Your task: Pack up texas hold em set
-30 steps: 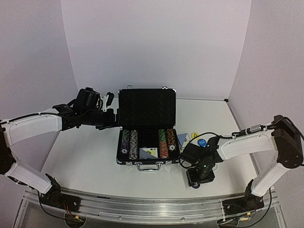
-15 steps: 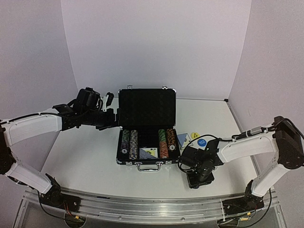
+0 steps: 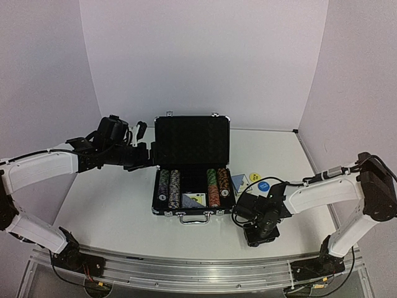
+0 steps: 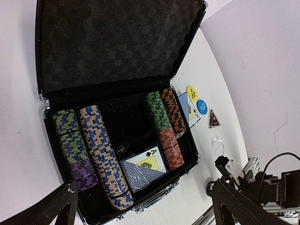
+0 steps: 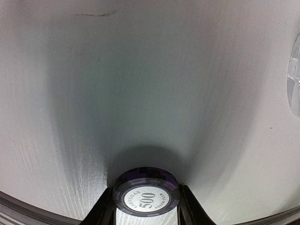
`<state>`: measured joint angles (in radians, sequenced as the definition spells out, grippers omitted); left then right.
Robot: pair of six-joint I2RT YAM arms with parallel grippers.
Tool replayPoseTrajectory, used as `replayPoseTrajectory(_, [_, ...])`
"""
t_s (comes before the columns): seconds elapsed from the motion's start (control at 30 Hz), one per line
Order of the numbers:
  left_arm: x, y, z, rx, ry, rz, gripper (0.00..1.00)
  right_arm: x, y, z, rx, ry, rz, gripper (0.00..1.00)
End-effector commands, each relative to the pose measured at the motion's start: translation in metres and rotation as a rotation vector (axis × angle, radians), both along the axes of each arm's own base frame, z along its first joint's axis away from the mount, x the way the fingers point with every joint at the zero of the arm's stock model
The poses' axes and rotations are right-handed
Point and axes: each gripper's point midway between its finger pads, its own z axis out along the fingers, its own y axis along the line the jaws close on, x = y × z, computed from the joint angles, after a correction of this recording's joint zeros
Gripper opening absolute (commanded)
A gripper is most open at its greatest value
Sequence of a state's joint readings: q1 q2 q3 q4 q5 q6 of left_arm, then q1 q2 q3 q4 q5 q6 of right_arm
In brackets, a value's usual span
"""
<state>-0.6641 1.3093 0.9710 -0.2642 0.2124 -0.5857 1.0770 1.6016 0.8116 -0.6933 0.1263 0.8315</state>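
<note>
The black briefcase (image 3: 192,141) stands open at mid-table with its lid upright. It also shows in the left wrist view (image 4: 117,42). Rows of striped poker chips (image 4: 101,150) and one blue-backed deck (image 4: 143,169) lie inside. A second deck (image 4: 187,108), a yellow disc (image 4: 191,93), a blue disc (image 4: 202,107), a dark triangular button (image 4: 213,119) and a clear disc (image 4: 218,146) lie on the table to its right. My left gripper (image 3: 146,141) is open and empty, hovering left of the lid. My right gripper (image 3: 258,234) points down at the table, shut on a purple 500 chip (image 5: 146,196).
The white table (image 3: 111,205) extends left of the case. The clear disc shows at the right edge of the right wrist view (image 5: 295,79). The metal rail (image 3: 186,267) runs along the near edge. Walls close in at the back and both sides.
My right arm has barely moved, with the gripper still low over the table. My left arm has barely moved.
</note>
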Motion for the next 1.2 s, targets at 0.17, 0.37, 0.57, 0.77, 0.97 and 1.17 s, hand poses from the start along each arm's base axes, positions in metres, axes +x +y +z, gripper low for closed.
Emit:
replayPoseTrajectory(0.17, [-0.004, 0.000, 0.019, -0.037, -0.024, 0.010, 1.00, -0.006, -0.015, 0.001, -0.064, -0.008, 0.037, 0.11])
replayPoseTrajectory(0.37, [-0.008, -0.001, 0.025, -0.058, -0.029, -0.001, 1.00, 0.002, -0.001, 0.027, 0.003, -0.057, 0.076, 0.04])
replayPoseTrajectory(0.57, [-0.012, -0.006, 0.029, -0.084, -0.020, -0.027, 1.00, 0.005, 0.004, 0.040, 0.024, -0.072, 0.094, 0.00])
replayPoseTrajectory(0.77, [-0.026, -0.036, 0.032, -0.176, 0.043, -0.163, 1.00, 0.005, 0.018, 0.056, 0.085, -0.068, 0.141, 0.00])
replayPoseTrajectory(0.97, [-0.059, -0.093, 0.017, -0.322, 0.299, -0.397, 0.96, 0.005, 0.038, 0.085, 0.166, -0.069, 0.237, 0.00])
replayPoseTrajectory(1.17, [-0.097, -0.150, -0.002, -0.352, 0.533, -0.585, 0.88, 0.002, 0.053, 0.112, 0.229, -0.057, 0.336, 0.00])
